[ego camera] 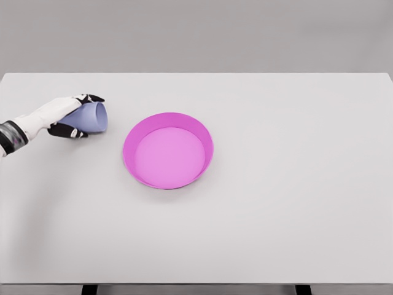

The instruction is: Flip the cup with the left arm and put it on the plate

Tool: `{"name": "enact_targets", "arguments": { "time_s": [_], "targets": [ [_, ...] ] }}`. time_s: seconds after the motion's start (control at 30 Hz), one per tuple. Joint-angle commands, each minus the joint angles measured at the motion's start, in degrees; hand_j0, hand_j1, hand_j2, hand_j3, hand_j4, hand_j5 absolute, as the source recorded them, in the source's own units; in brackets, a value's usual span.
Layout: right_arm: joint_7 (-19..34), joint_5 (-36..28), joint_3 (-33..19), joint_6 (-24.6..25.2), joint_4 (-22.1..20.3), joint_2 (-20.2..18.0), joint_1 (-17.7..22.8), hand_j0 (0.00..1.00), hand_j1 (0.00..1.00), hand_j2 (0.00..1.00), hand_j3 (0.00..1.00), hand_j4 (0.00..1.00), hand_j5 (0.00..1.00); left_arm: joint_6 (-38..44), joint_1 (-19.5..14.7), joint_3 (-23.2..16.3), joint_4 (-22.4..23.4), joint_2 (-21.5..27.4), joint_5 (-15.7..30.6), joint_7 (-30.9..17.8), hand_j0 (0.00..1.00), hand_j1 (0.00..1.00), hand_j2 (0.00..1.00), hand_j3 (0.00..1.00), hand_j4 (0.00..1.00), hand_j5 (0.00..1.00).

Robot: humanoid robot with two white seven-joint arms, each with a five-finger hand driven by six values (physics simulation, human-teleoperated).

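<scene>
The left hand (pixel 66 117) comes in from the left edge with its fingers (pixel 92 98) wrapped around the cup (pixel 92 118), gripping it. The pale blue cup lies tilted on its side at the table's (pixel 295 203) left part. The pink plate (pixel 168 150) sits near it to the right, apart from it.

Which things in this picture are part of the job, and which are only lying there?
Part of the job:
- cup, lying on its side, held in the left hand
- plate, pink, empty, to the right of the cup

Only lying there:
- nothing else; only the white table that bears them
</scene>
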Motion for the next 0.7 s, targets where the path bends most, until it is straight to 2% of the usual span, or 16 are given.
{"name": "enact_targets", "arguments": {
  "time_s": [0.0,0.13,0.27,0.67],
  "targets": [
    [0.0,0.0,0.0,0.0,0.0,0.0,0.0,1.00,1.00,1.00,1.00,1.00,1.00,0.1,0.0,0.3,-0.4,0.4,1.4,0.0,0.73,0.73,0.73,0.73,0.73,0.73],
    [0.0,0.0,0.0,0.0,0.0,0.0,0.0,1.00,1.00,1.00,1.00,1.00,1.00,0.1,0.2,0.2,-0.4,0.4,5.3,-0.5,0.74,0.74,0.74,0.74,0.74,0.74],
    [0.0,0.0,0.1,0.0,0.0,0.0,0.0,1.00,1.00,1.00,1.00,1.00,1.00,0.1,0.6,0.2,-0.4,0.4,10.8,-5.7,0.75,0.75,0.75,0.75,0.75,0.75],
    [0.0,0.0,0.0,0.0,0.0,0.0,0.0,1.00,1.00,1.00,1.00,1.00,1.00,0.1,0.5,0.4,-0.5,0.5,20.6,-12.7,0.74,0.74,0.74,0.74,0.74,0.74]
  ]
}}
